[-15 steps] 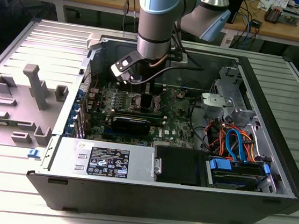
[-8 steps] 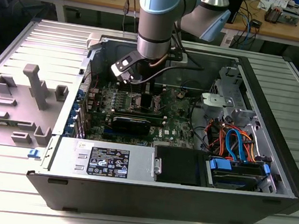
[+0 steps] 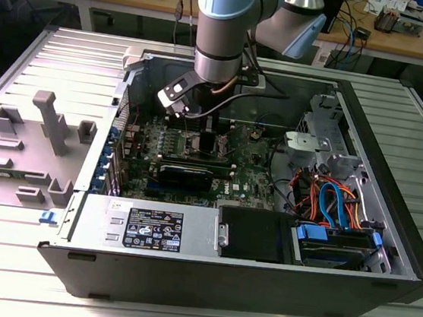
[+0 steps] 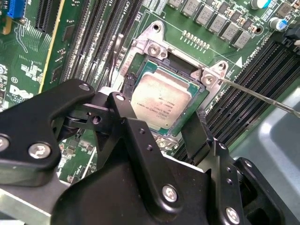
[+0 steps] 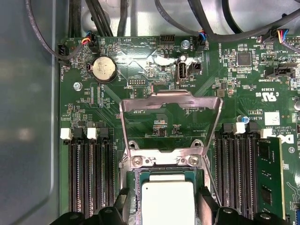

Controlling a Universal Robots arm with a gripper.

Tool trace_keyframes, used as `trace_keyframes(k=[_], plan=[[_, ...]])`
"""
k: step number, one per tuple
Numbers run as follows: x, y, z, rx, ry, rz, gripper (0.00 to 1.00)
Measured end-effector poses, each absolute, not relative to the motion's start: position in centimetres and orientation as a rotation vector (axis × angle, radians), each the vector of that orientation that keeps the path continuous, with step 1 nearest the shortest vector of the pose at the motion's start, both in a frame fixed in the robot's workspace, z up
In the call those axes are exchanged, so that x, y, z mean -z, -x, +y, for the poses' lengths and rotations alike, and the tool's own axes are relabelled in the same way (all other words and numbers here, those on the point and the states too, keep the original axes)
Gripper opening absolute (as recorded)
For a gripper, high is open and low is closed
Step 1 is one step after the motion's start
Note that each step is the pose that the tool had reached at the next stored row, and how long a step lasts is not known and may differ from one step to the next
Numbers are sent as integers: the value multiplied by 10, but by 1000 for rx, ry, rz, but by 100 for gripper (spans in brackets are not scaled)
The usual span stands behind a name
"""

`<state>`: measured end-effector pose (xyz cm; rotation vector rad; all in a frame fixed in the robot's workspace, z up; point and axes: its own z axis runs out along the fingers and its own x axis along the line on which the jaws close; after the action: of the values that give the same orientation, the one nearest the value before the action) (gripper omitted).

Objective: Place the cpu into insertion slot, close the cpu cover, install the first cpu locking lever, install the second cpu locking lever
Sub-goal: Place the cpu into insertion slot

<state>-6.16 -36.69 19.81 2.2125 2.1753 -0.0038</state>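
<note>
- Exterior view: arm [image 3: 224,37] comes straight down from above into the open computer case [image 3: 380,289], wrist vertical. Gripper [image 3: 204,141] is low over the green board [image 3: 260,168], nearer the case's far wall than its near wall. How far the claw is spread can't be made out from here.
- Second wrist view: gripper [image 4: 154,119] has its jaws apart. One black finger [image 4: 115,105] stands off one side of the cpu [image 4: 164,103], the other off the opposite side. The cpu lies flat between them, seated in the insertion slot [image 4: 151,47], silver top up. Can't tell whether the fingers touch the chip. A thin metal lever [image 4: 262,96] runs out from the slot's corner over the black memory slots [image 4: 243,89].
- First wrist view: gripper [image 5: 164,208] is spread wide, fingertips at either edge of the cpu [image 5: 168,201], nothing clamped. The cpu cover [image 5: 171,99] is swung up and open, hinged at the slot rim [image 5: 161,161]. It sits on the side of the slot facing the coin cell [image 5: 103,69]. Memory slots [image 5: 89,178] flank the slot on both sides.
</note>
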Motion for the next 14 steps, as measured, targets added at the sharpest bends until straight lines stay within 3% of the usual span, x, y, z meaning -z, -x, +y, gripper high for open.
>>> trace_keyframes(k=[14], plan=[[-198, 62, -366, 4, -2212, 2175, 67]])
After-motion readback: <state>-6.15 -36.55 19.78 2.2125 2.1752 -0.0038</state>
